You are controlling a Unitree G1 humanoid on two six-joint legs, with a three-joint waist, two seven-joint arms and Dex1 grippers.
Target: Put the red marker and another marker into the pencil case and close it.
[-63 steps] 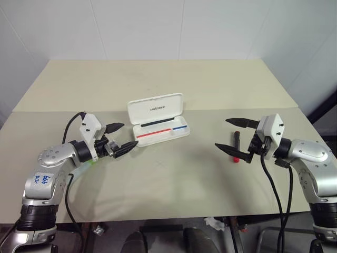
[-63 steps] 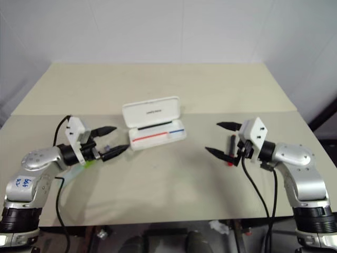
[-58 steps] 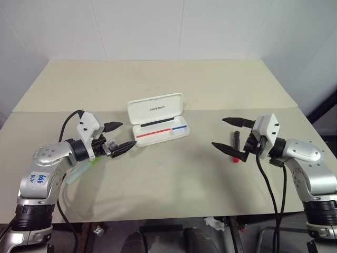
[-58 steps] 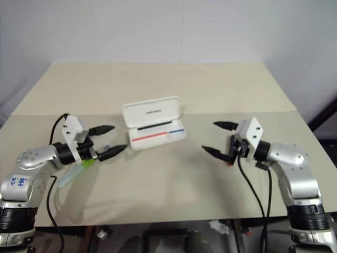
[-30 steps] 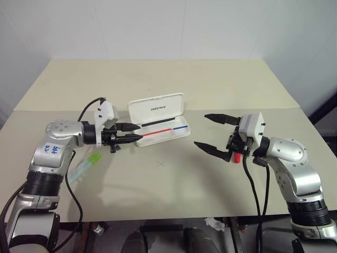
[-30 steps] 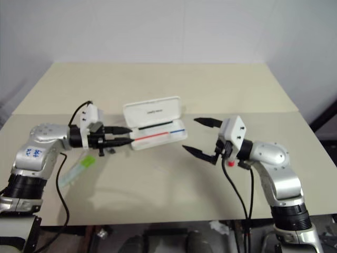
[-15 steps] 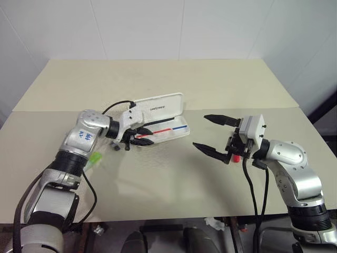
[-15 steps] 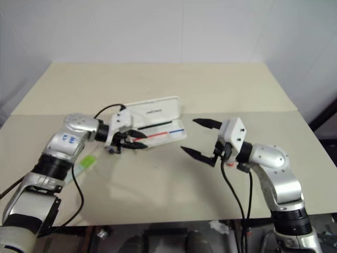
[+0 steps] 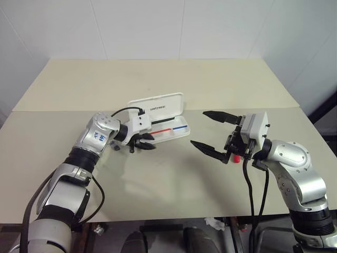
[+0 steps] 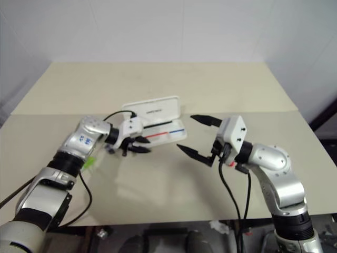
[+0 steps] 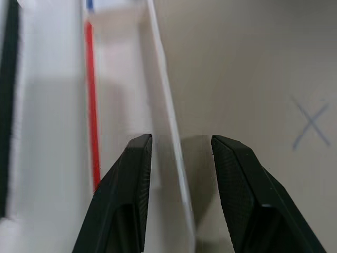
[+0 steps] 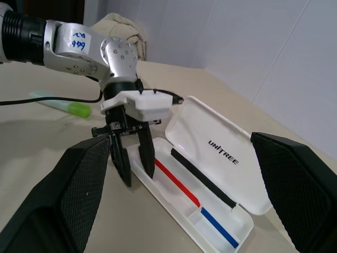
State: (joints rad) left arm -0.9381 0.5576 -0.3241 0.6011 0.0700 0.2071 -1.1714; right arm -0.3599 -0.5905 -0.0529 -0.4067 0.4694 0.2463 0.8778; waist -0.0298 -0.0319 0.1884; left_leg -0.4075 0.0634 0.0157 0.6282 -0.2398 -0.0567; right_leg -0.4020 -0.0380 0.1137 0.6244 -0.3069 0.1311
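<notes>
The white pencil case lies open at the table's middle, lid tilted back, with a red-and-blue stripe in its tray. My left gripper is open and points down at the tray's left front corner. One finger is inside the tray and the other outside its front wall. My right gripper hovers open to the right of the case, holding nothing. The red marker lies on the table behind it, mostly hidden. The other marker, green-ended, lies left of the case.
A blue X mark is drawn on the tabletop in front of the case. A seam crosses the table behind the case. The table's front edge runs close below both arms.
My left gripper has swung right from beside the green-ended marker and sunk to the case's left front corner. My right gripper has drifted left, away from the red marker, still open.
</notes>
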